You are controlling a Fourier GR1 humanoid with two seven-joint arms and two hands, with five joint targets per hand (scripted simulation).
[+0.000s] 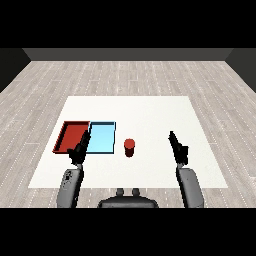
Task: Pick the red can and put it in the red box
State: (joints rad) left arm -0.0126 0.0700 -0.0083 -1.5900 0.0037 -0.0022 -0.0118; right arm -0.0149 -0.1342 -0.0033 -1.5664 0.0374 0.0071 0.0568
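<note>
A small red can stands upright on the white table, just right of the light blue tray. The red tray lies at the left, side by side with the blue one. My right hand hovers to the right of the can, well apart from it, its fingers straight and holding nothing. My left hand is over the near edge where the two trays meet, fingers straight, also holding nothing.
The white table stretches wide behind and to the right of the can. Grey wooden floor surrounds it.
</note>
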